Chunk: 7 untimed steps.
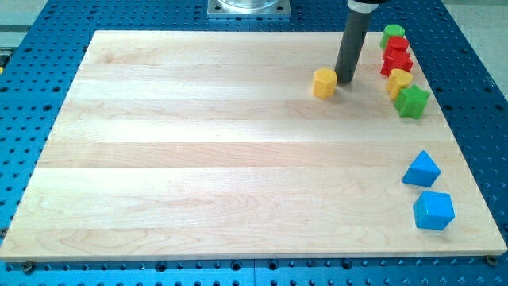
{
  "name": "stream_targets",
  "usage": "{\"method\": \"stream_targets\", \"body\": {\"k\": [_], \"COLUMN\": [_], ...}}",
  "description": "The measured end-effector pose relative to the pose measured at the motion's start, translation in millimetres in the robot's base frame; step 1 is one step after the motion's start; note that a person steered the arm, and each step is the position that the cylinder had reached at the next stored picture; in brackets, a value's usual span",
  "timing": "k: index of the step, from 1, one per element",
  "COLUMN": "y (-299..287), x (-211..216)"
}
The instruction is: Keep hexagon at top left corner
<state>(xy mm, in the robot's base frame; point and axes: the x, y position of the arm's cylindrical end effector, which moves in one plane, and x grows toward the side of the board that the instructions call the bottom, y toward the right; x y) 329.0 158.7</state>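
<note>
A yellow hexagon block [324, 83] lies on the wooden board [198, 159], right of centre near the view's top. My tip [344, 80] stands just to the hexagon's right, close to it or touching its right side. The dark rod rises from there toward the view's top edge. The board's top left corner [99, 36] is far off to the view's left.
A cluster stands near the top right edge: a green block [391, 34], a red block [396, 46], a red star-like block [396, 63], a yellow block [399, 81], a green star-like block [412, 101]. Two blue blocks [421, 169] [433, 210] lie at lower right.
</note>
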Motion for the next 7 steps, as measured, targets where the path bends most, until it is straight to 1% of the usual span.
{"method": "stream_targets", "body": {"k": [1,2,3,4,5,6,7], "y": [23,-27,-125,-172,-210,-292,-328], "x": [17,17,1,-2,15,-12,-22]}}
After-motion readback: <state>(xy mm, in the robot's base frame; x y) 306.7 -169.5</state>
